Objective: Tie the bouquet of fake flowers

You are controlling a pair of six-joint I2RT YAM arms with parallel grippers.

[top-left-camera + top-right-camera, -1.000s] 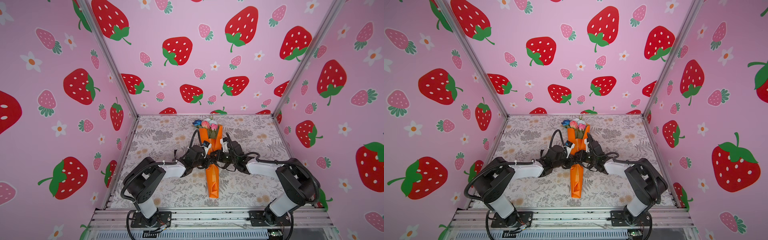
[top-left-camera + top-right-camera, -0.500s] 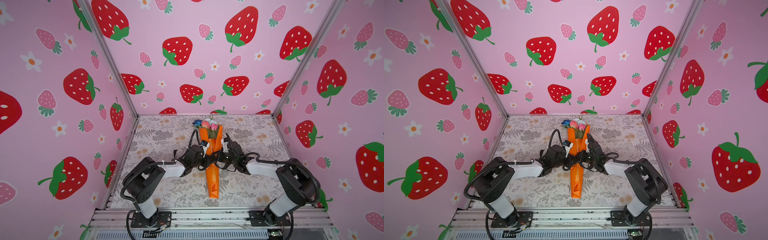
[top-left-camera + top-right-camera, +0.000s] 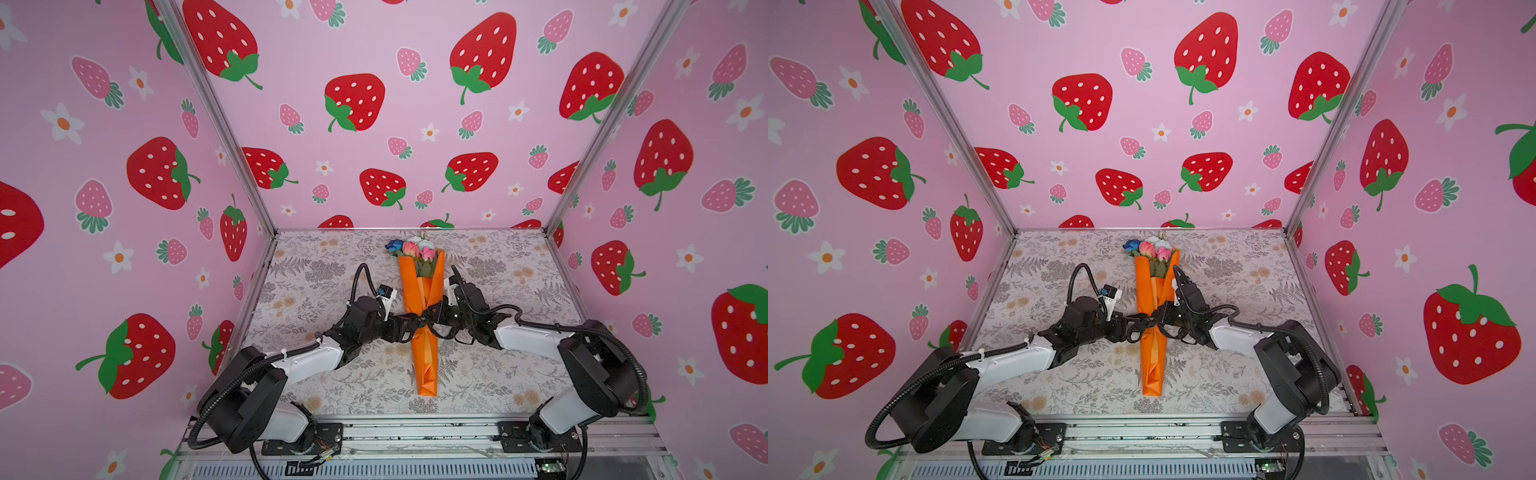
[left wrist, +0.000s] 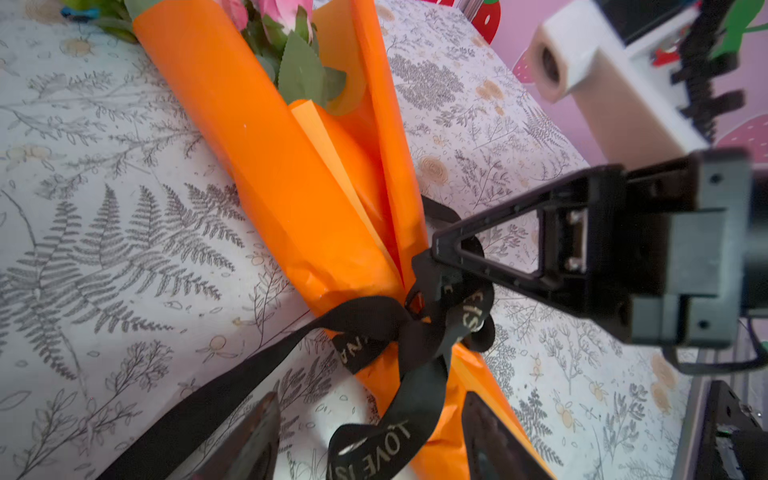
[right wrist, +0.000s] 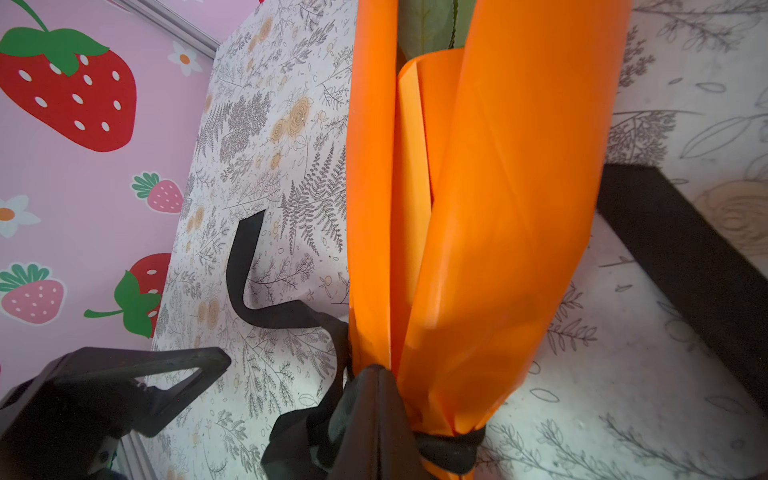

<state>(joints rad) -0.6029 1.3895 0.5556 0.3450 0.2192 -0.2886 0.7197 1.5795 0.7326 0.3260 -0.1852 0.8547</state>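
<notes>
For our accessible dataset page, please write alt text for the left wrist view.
An orange-paper bouquet lies on a floral tablecloth, a black ribbon knotted around its waist. The shut right tool pinches the ribbon at the knot.

Fern-and-blossom printed tablecloth [image 3: 498, 374] covers the booth floor. A pink strawberry-print back wall [image 3: 395, 124] stands at 12 o'clock, with matching side walls [image 3: 104, 208] at 9 and 3 o'clock. Aluminium posts [image 3: 216, 112] rise at 11 and 1 o'clock. A slotted aluminium rail [image 3: 415, 432] runs along 6 o'clock. At centre, a knotted black ribbon [image 4: 374, 328], lettered "LOVE IS", trails two loose tails [image 5: 245, 266] on the cloth.
</notes>
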